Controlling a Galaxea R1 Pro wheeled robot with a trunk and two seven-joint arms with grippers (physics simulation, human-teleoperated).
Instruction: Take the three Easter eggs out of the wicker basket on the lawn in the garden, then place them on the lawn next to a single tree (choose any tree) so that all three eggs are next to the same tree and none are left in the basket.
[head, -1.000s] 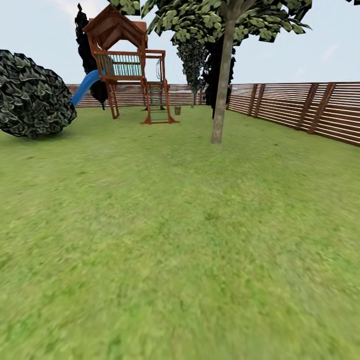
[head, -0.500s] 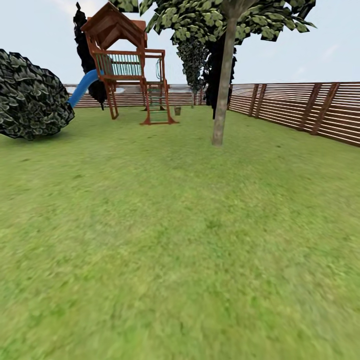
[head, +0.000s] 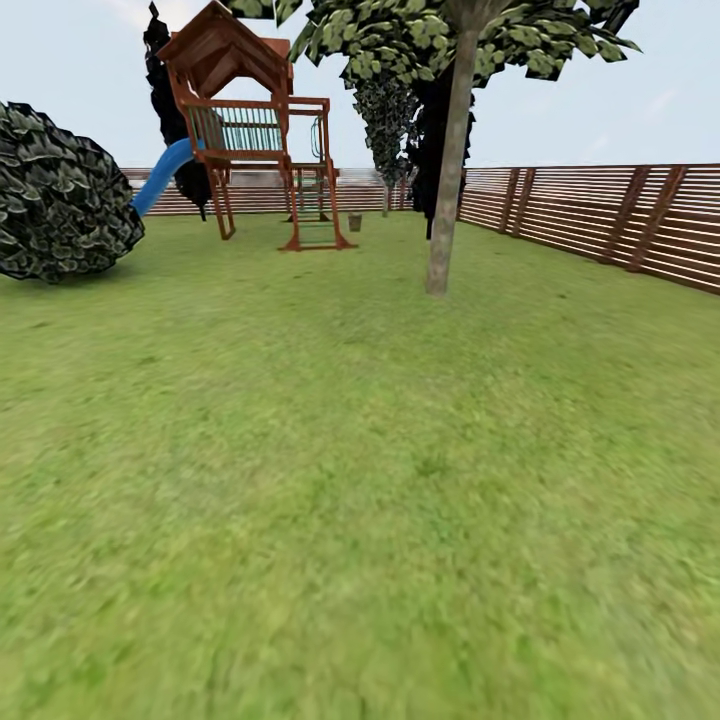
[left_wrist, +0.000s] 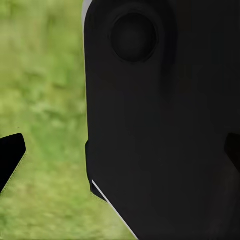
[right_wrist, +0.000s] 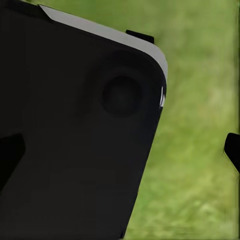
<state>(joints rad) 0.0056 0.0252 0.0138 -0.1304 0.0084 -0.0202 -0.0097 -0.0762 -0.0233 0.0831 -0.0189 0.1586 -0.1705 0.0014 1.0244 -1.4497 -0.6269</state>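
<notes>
Open lawn runs to a slatted fence; tree, play frame, bush stand ahead. Both grippers' spread: wide open.

I am looking at a fenced back garden, an outdoor play yard. The lawn fills the lower and middle frame. A brown slatted fence runs along the right edge and across the back. At upper left stands a wooden play frame with a blue slide; a dark bush sits at far left, and a pale-trunked tree rises right of centre.
</notes>
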